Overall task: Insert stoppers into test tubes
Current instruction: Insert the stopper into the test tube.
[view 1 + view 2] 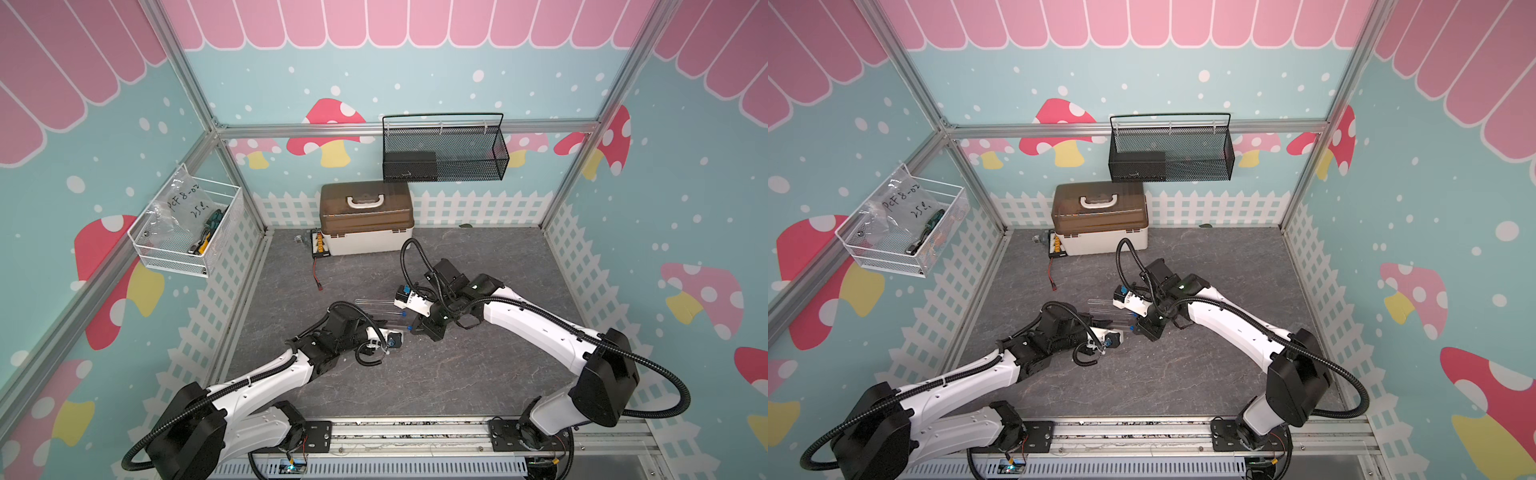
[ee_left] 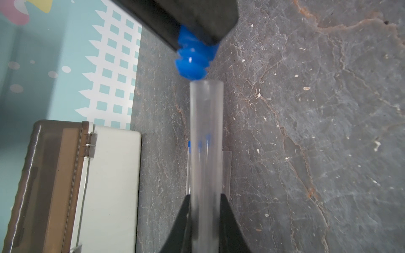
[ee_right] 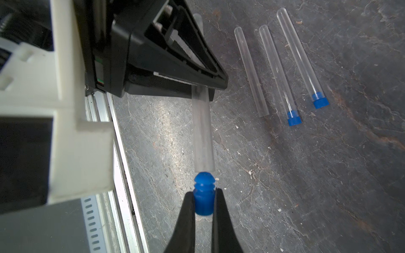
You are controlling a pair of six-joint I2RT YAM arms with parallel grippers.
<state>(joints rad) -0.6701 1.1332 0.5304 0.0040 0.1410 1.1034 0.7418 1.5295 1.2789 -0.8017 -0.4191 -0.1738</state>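
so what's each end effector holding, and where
Left end effector: clear tube, gripped about mid-length. Right end effector: blue stopper, pinched by its wide cap end, ribbed tip free.

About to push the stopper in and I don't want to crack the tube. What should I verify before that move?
1. Left gripper shut on the held tube: ok.
2. Right gripper shut on the stopper, ribbed end exposed: ok.
3. Stopper tip at the tube mouth: ok, close to it, not yet inside.
4. Stopper in line with the tube: cannot tell; lined up in the right wrist view, off-centre and tilted in the left wrist view.
5. Other tubes out of the way: ok; the open tube and two stoppered tubes lie apart from the held one.
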